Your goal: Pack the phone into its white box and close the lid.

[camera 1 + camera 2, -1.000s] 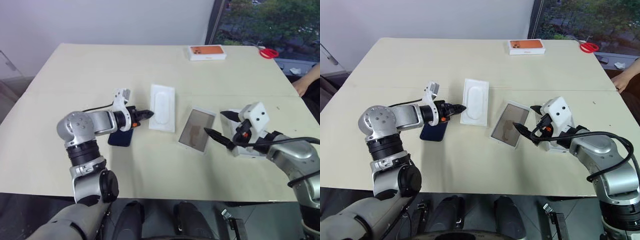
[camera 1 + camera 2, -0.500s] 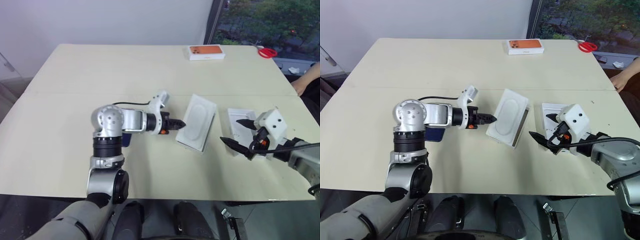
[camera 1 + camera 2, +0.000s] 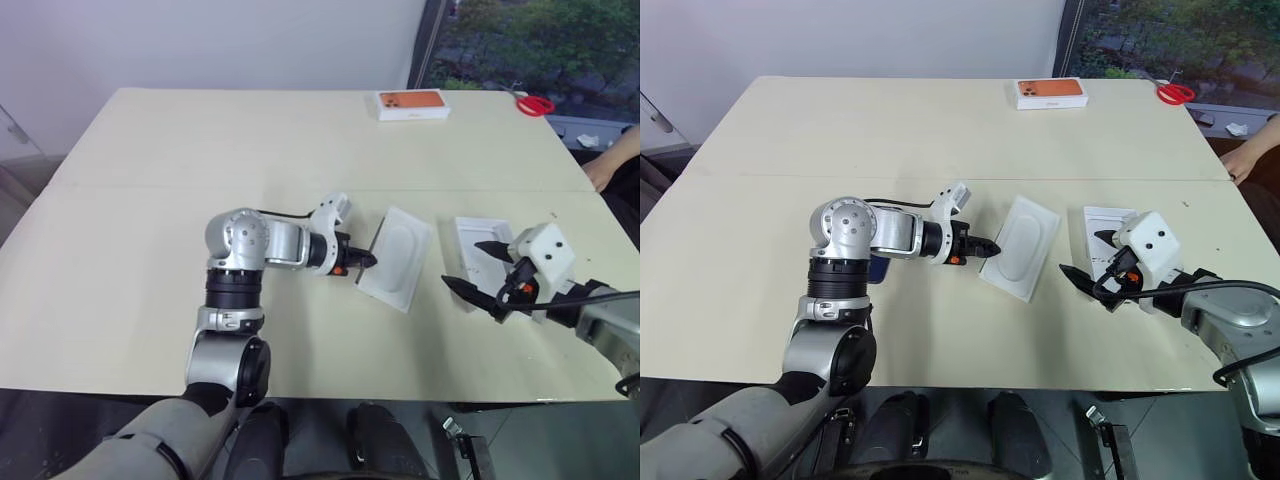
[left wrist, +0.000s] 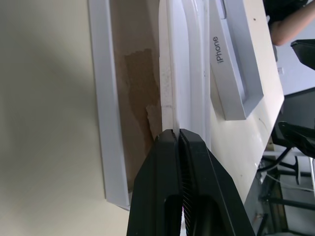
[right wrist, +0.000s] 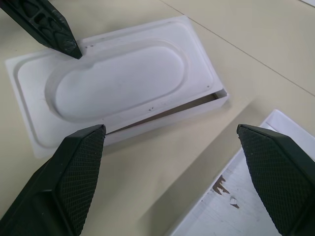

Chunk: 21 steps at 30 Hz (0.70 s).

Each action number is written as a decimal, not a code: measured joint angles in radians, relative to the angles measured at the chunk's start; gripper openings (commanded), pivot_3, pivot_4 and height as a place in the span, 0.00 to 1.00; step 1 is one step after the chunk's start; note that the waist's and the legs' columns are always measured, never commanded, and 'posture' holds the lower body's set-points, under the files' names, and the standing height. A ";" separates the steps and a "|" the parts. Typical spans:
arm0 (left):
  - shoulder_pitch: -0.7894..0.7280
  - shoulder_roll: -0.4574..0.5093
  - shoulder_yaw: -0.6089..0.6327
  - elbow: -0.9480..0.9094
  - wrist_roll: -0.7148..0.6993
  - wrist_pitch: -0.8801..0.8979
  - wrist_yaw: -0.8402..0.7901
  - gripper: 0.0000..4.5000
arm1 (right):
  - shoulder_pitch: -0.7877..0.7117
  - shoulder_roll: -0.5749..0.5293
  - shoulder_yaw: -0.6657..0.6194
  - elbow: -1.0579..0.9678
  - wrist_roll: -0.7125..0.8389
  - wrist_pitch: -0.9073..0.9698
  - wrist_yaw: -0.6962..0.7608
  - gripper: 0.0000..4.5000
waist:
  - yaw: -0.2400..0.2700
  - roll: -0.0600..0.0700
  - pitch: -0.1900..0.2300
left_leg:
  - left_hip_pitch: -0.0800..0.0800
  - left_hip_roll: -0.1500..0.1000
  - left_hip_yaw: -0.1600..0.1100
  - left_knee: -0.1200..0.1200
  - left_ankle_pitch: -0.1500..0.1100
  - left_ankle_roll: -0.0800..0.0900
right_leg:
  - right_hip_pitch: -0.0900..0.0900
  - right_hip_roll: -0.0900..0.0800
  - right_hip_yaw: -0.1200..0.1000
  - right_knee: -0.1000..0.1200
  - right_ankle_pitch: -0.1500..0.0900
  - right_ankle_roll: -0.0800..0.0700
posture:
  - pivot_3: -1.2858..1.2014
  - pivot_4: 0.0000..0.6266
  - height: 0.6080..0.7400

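Note:
My left gripper (image 3: 368, 260) is shut on the near edge of a thin white insert (image 3: 402, 254) with an oval recess. It holds the insert tilted over the white box (image 4: 129, 93), whose brownish inside shows beneath. The box's side (image 5: 173, 115) peeks out under the insert. The lid (image 3: 474, 243) lies just to the right, inner side up, with "iPhone" printed on its wall (image 4: 220, 48). Beside the lid, my right gripper (image 3: 467, 265) is open and empty. A sliver of the dark blue phone (image 3: 878, 268) shows behind my left arm.
An orange-topped white box (image 3: 412, 104) stands at the table's far edge, with red scissors (image 3: 537, 105) further right. A person's hand (image 3: 608, 166) rests at the table's right edge.
My left gripper carried the insert to the right, from beside the open box to above it, then lowered it slightly. My right gripper drew back to the right, uncovering the lid.

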 measured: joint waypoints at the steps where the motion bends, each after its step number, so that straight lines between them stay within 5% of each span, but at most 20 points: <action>1: -0.003 -0.001 0.005 0.010 0.005 -0.002 0.000 0.01 | 0.000 0.002 0.000 0.000 0.000 0.000 -0.002 1.00 | 0.000 0.000 0.000 | 0.000 0.000 0.000 0.000 0.000 0.000 | 0.000 0.000 0.000 0.000 0.000 0.000 | 0.52 0.24 0.89; 8: -0.014 -0.002 0.019 0.050 0.027 -0.023 -0.011 0.01 | -0.001 0.007 0.001 -0.004 0.000 0.000 -0.012 1.00 | 0.000 0.000 0.000 | 0.000 0.000 0.000 0.000 0.000 0.000 | 0.000 0.000 0.000 0.000 0.000 0.000 | 0.52 0.24 0.89; 11: -0.022 0.001 0.013 0.061 0.033 -0.027 -0.019 0.20 | -0.010 0.017 0.011 -0.004 0.000 0.000 -0.015 1.00 | 0.000 0.000 0.000 | 0.000 0.000 0.000 0.000 0.000 0.000 | 0.000 0.000 0.000 0.000 0.000 0.000 | 0.52 0.24 0.89; 18: -0.027 0.007 0.009 0.067 0.042 -0.041 -0.038 0.97 | -0.010 0.034 0.025 -0.009 0.000 0.000 -0.023 1.00 | 0.000 0.000 0.000 | 0.000 0.000 0.000 0.000 0.000 0.000 | 0.000 0.000 0.000 0.000 0.000 0.000 | 0.52 0.24 0.89; 21: -0.032 0.013 0.011 0.067 0.042 -0.043 -0.050 0.99 | -0.012 0.035 0.031 -0.017 0.000 0.000 -0.026 1.00 | 0.000 0.000 0.000 | 0.000 0.000 0.000 0.000 0.000 0.000 | 0.000 0.000 0.000 0.000 0.000 0.000 | 0.52 0.24 0.89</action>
